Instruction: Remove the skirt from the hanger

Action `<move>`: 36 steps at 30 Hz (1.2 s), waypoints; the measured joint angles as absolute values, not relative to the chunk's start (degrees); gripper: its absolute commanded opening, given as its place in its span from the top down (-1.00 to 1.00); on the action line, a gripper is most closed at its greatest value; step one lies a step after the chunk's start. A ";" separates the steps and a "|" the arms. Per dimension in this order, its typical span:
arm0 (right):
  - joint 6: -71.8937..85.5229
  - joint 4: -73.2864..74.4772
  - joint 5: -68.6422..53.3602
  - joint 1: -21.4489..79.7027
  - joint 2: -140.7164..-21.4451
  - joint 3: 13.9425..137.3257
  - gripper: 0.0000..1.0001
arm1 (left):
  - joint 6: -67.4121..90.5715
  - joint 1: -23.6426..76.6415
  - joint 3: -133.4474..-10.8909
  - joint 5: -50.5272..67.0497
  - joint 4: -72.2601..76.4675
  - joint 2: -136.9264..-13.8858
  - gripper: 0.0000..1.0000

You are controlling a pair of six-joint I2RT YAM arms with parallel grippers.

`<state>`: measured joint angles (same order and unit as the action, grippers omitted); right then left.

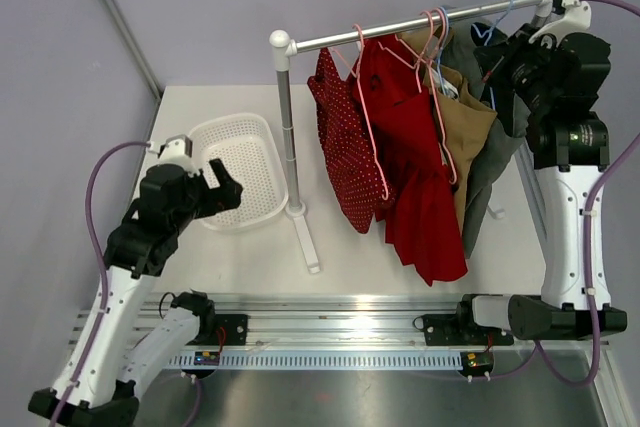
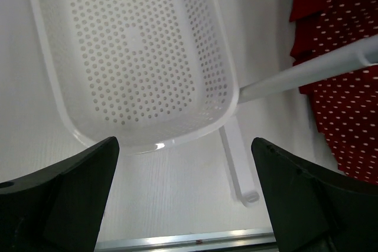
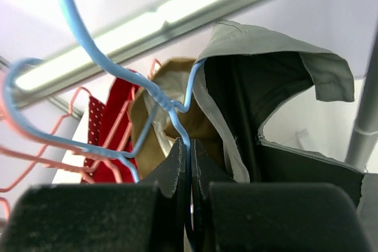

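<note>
A grey skirt (image 1: 487,169) hangs on a blue wire hanger (image 1: 497,2) at the right end of the rack rail (image 1: 400,32). My right gripper (image 1: 503,69) is shut on the blue hanger's wire just below its twisted neck, as the right wrist view shows (image 3: 189,146). There the hanger (image 3: 170,109) rises up and to the left, and the skirt's grey waistband (image 3: 269,45) folds open to the right of the fingers. My left gripper (image 1: 226,190) is open and empty, over the near end of the white basket (image 2: 231,84); its own view shows it too (image 2: 184,146).
A red dotted garment (image 1: 340,147), a red one (image 1: 415,182) and a tan one (image 1: 468,119) hang on pink hangers (image 1: 360,42) left of the skirt. The rack post (image 1: 288,137) and its foot (image 1: 306,239) stand beside the basket (image 1: 262,129).
</note>
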<state>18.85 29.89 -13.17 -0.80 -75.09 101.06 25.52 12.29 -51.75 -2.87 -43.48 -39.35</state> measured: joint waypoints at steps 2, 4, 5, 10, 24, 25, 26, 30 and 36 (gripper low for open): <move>18.06 30.02 -11.90 -0.80 -73.91 102.28 1.00 | 25.74 17.82 -57.95 -5.65 -44.97 -42.83 -0.98; 17.61 30.37 -10.81 -0.80 -72.40 102.74 1.00 | 25.85 25.39 -66.37 -10.44 -45.76 -47.55 -0.98; 17.43 30.59 -10.04 -0.80 -71.40 102.76 1.00 | 25.80 29.23 -71.31 -12.40 -45.98 -50.48 -0.98; 17.23 32.60 -6.98 -0.80 -65.58 100.03 1.00 | 23.79 51.72 -93.08 -20.73 -44.47 -65.06 -0.98; 20.69 46.06 -0.45 -0.75 -61.63 97.56 1.00 | 18.04 83.40 -114.45 -16.62 -32.88 -107.61 -0.98; 21.04 46.70 -0.21 -0.75 -61.60 97.84 1.00 | 18.15 83.72 -113.84 -15.86 -32.21 -108.07 -0.98; 21.50 46.85 -0.10 -0.75 -61.54 97.93 1.00 | 18.31 83.83 -113.01 -15.16 -31.51 -108.09 -0.98; 23.18 47.88 -0.05 -0.75 -61.41 98.50 1.00 | 19.38 83.85 -110.52 -13.63 -26.61 -107.63 -0.98; 24.49 50.96 -0.01 -0.75 -62.02 101.69 1.00 | 20.10 84.47 -105.93 -11.92 -19.75 -106.87 -0.98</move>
